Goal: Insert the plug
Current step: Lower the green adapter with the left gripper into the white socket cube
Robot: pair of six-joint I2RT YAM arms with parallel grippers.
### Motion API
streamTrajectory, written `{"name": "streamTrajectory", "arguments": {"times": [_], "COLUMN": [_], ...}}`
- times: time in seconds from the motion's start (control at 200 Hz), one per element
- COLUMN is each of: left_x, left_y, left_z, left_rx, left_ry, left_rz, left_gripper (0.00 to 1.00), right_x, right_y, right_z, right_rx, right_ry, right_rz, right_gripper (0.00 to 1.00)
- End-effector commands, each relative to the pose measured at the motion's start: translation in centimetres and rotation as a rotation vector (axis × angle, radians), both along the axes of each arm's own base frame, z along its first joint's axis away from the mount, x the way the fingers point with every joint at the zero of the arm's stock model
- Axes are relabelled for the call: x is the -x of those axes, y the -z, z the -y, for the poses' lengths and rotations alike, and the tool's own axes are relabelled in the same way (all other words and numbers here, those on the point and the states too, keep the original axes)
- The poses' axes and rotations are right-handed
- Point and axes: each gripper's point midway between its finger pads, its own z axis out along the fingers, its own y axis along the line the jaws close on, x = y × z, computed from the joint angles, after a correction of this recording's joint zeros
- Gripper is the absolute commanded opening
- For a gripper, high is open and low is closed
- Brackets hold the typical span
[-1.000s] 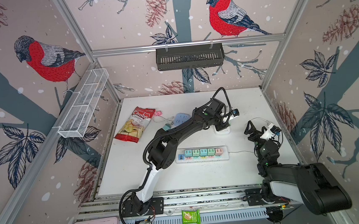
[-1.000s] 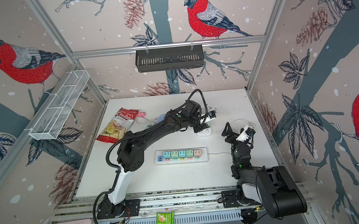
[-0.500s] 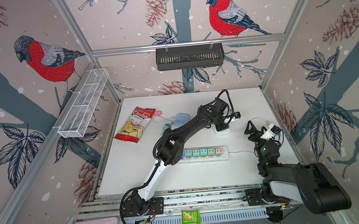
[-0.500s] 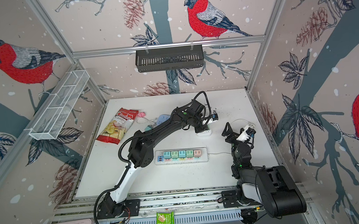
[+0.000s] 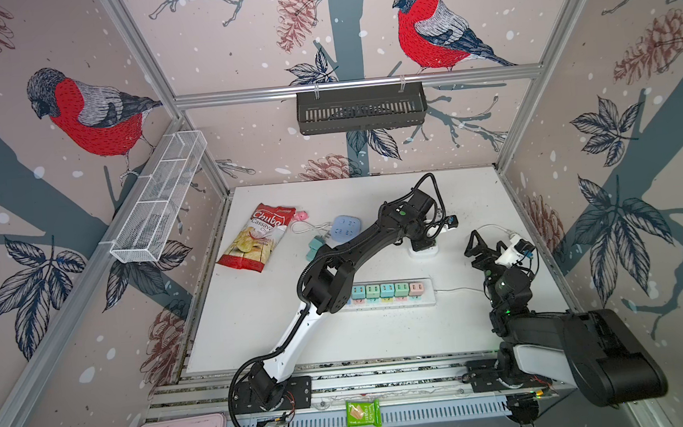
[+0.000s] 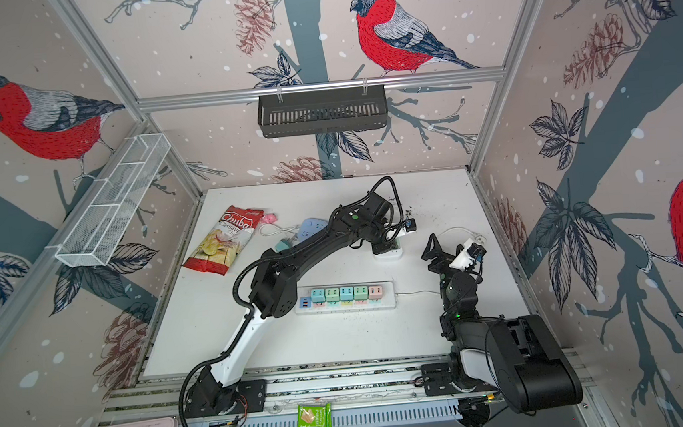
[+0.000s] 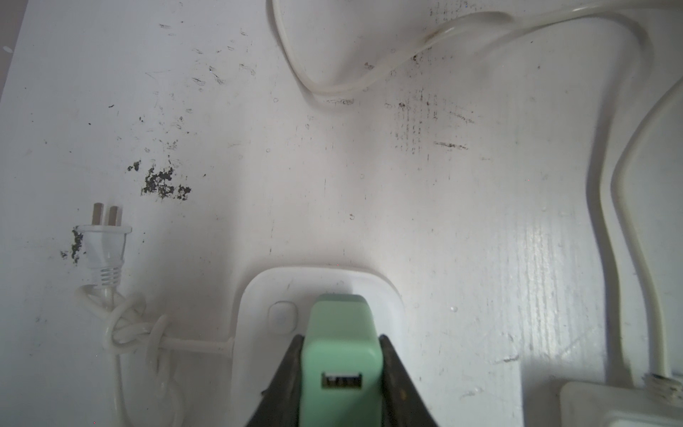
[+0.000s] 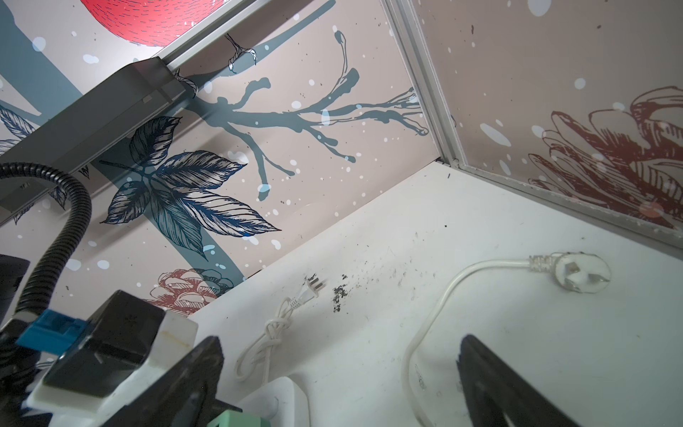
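The left claw (image 7: 340, 338) was clamped on the plug (image 7: 340, 366), a green block with one finger on each flat side and its USB port facing the wrist camera; the plug's far end met the top face of the white socket (image 7: 258, 295), which lay on the counter (image 7: 369, 166) straight beyond the claw's tips; in a top view the left claw (image 5: 422, 242) stood over the socket (image 5: 426, 253). Whether the prongs were in their slots could not be told; the plug's body hid them. By my judgement the step in hand was the insertion itself; the next move called for a straight push along the claw's own axis, with no tilt, then a release once the plug sat flush. The right claw (image 5: 486, 247) hung wide open and empty, off to the side of the socket; it might be needed to steady the socket, which looked light and unfixed.
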Motion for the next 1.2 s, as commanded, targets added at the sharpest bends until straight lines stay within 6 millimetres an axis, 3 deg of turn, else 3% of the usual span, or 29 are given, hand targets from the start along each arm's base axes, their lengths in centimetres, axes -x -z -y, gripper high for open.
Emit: {"name": "streamTrajectory", "arguments": {"times": [0.0, 0.49, 0.956, 1.196], "left_x": [0.0, 0.4, 2.4, 2.6], "left_y": [0.7, 2.8, 0.7, 1.3], "left_z": [-0.5, -1.5, -2.3, -2.8], "left_rx": [-0.041, -0.153, -0.149, -0.172], "left_ry": [0.017, 0.002, -0.011, -0.013], "left_rz": [0.016, 0.014, -0.087, -0.112], "left_gripper": [0.00, 0.00, 0.00, 0.00], "right_x": [-0.1, -0.1, -0.2, -0.2], "right_y": [-0.7, -0.6, -0.6, -0.6], "right_z": [-0.1, -0.1, -0.1, -0.1], "right_rx": [-0.015, -0.014, -0.012, -0.012], "right_ry": [-0.007, -0.007, -0.009, -0.009], "right_rz": [0.026, 0.022, 0.022, 0.021], "right_gripper": [1.00, 1.00, 1.00, 1.00]}}
